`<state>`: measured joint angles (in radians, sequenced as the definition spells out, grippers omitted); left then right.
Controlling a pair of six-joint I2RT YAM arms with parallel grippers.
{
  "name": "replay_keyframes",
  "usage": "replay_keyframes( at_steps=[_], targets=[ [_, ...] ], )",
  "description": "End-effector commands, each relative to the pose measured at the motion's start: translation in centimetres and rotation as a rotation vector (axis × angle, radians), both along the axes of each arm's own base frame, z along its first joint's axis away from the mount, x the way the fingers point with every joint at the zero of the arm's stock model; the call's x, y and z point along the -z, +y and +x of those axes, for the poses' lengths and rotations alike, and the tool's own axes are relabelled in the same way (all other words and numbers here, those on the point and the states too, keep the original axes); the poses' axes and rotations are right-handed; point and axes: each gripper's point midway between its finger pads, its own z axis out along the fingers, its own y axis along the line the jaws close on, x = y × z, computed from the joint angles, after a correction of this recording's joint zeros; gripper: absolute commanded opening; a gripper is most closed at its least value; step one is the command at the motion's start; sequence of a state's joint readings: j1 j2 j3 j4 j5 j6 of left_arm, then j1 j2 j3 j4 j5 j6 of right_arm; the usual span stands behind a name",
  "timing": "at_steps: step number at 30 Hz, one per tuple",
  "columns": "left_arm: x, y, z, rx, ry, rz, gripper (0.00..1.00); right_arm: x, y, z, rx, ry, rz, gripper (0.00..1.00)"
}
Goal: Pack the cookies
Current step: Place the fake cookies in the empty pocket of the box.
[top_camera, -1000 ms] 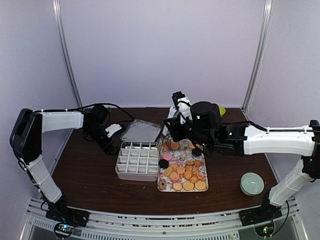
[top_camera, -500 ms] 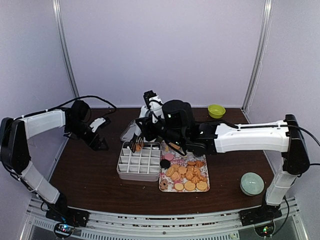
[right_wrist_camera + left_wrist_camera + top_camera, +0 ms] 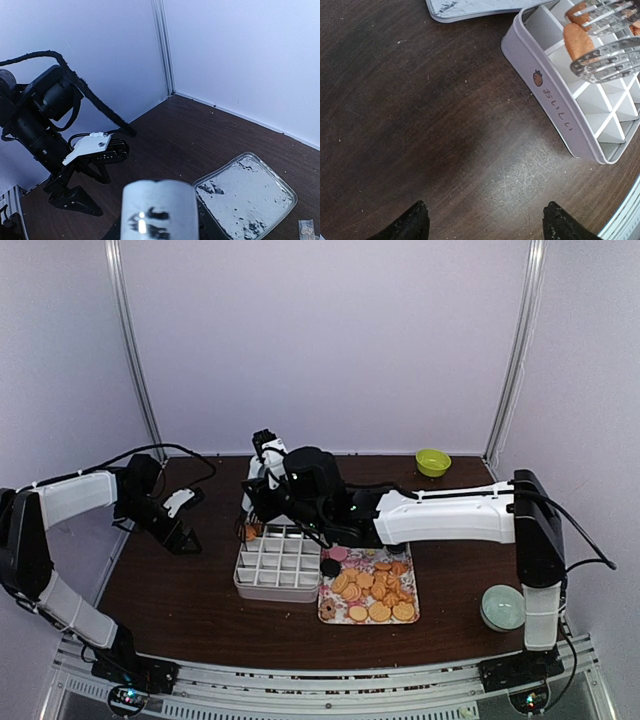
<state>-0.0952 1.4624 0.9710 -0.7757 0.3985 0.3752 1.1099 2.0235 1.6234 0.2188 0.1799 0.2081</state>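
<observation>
- Got the right gripper [image 3: 256, 502] stretched across to the far left corner of the divided white box [image 3: 275, 592], closed narrow on a pair of metal tongs [image 3: 607, 52].
- Can see one golden cookie [image 3: 577, 42] pinched between the tong blades, right over the corner compartments of that box. Can't tell whether it touches the dividers.
- Seeing most of the other cookies [image 3: 375, 588] piled on the floral tray [image 3: 362, 556], which sits just beside the box on its right. Mostly orange ones, plus a pink one and a black one near the tray's left edge.
- Got the left gripper [image 3: 182, 532] spread wide with nothing between its fingers [image 3: 412, 225], hanging low over the dark wooden table [image 3: 180, 590], left of the box and apart from it.
- Can make out a clear plastic lid [image 3: 245, 195] lying flat on the table just behind the box.
- Also spotting a small green bowl [image 3: 432, 461] at the far right of the table and a pale round dish [image 3: 503, 606] down by the right arm's base, both well apart from the tray.
</observation>
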Motion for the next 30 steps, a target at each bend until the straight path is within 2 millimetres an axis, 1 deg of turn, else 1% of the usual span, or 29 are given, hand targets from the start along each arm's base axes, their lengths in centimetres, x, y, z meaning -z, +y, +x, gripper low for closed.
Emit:
replay_keyframes(
  at_steps=[1,7,11,18,23,27,30],
  targets=[
    [-0.9,-0.4,-0.2,0.025,-0.038,-0.022,0.81,-1.7,0.6,1.4,0.008,-0.037,0.057,0.26],
    [-0.5,-0.7,-0.5,0.028,-0.019,-0.041,0.82,-0.6,0.3,2.5,0.031,-0.031,0.040,0.30],
    [-0.5,-0.8,-0.7,0.028,-0.016,-0.052,0.82,-0.5,0.1,2.8,0.042,-0.034,0.033,0.32],
    [-0.6,-1.0,-1.0,0.025,-0.013,-0.067,0.82,-0.8,0.2,2.8,0.041,-0.039,0.039,0.34],
    [-1.0,-1.4,-1.2,0.033,-0.016,-0.090,0.82,-0.6,0.3,2.9,0.041,-0.039,0.037,0.39],
    [-1.2,-1.6,-1.3,0.036,-0.012,-0.103,0.82,-0.7,0.2,3.0,0.044,-0.042,0.034,0.39],
    [-1.1,-1.6,-1.2,0.033,-0.002,-0.103,0.82,-1.3,0.0,2.9,0.047,-0.052,0.038,0.39]
  ],
)
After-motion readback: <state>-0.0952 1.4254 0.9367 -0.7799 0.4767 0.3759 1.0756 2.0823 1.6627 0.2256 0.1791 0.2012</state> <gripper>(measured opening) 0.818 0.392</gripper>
